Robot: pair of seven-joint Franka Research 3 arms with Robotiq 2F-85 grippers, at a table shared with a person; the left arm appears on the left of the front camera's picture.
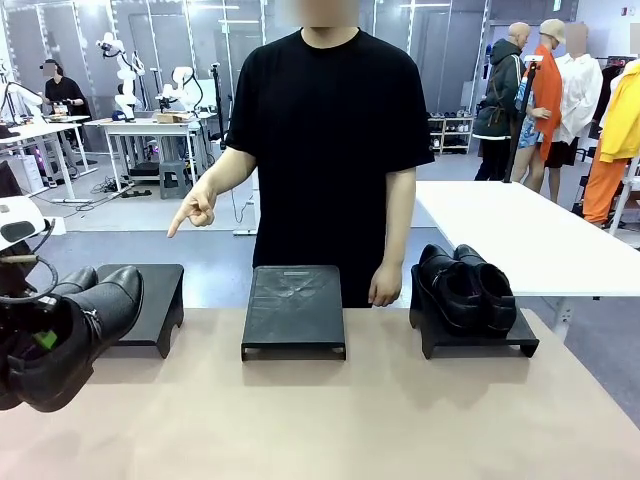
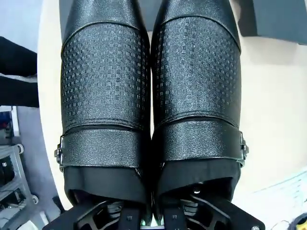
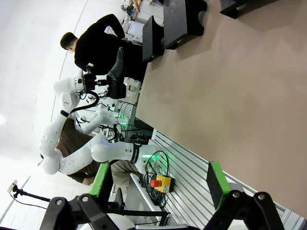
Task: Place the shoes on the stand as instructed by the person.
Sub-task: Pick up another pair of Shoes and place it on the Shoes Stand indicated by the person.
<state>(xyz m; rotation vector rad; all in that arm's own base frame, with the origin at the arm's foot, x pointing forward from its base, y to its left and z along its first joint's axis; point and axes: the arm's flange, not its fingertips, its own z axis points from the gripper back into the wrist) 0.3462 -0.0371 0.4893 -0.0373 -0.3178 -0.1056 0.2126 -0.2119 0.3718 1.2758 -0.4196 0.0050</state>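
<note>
The person stands behind the tabletop, one hand pointing toward the left of three black stands. One pair of shoes rests on the right stand. The left wrist view shows the left gripper fingers clenched on the second pair, held above the tabletop edge; the right gripper fingers stand released.

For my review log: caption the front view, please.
Left tool holds a shoe pair; the person points toward the left stand.
</note>
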